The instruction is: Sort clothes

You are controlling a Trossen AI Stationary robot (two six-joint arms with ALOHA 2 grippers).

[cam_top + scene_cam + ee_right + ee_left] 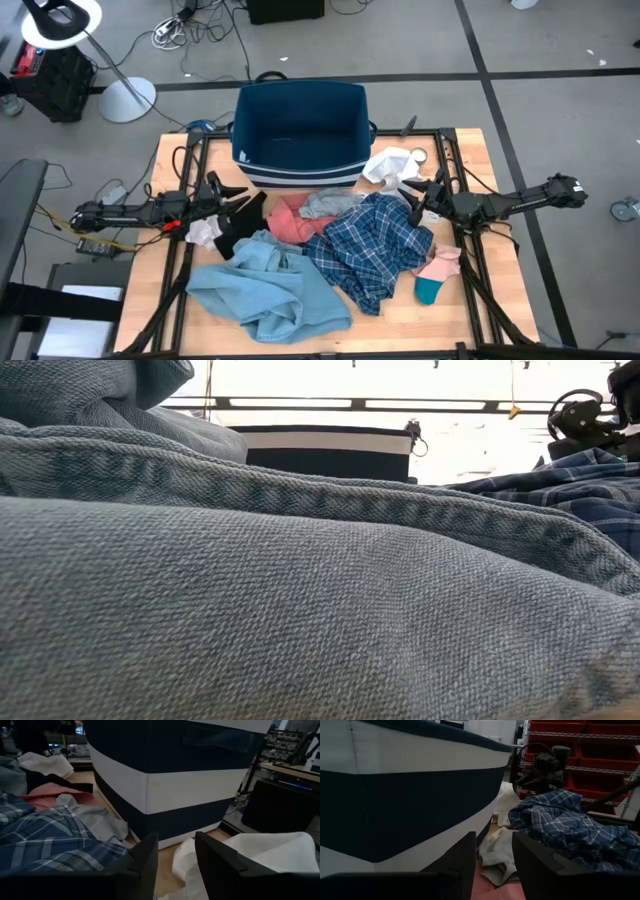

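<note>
Sorting not begun: clothes (330, 255) lie heaped on the worktop (470, 310) from near edge to mid-table, both hands, left (236, 200) and right (415, 203), apart and empty beside them, far bin (300, 125) unfilled.

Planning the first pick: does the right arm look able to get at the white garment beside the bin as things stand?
Probably yes. The right gripper hovers open right next to the white garment, which lies uncovered on the table by the navy bin. Nothing sits between them; only the bin's wall is close.
</note>
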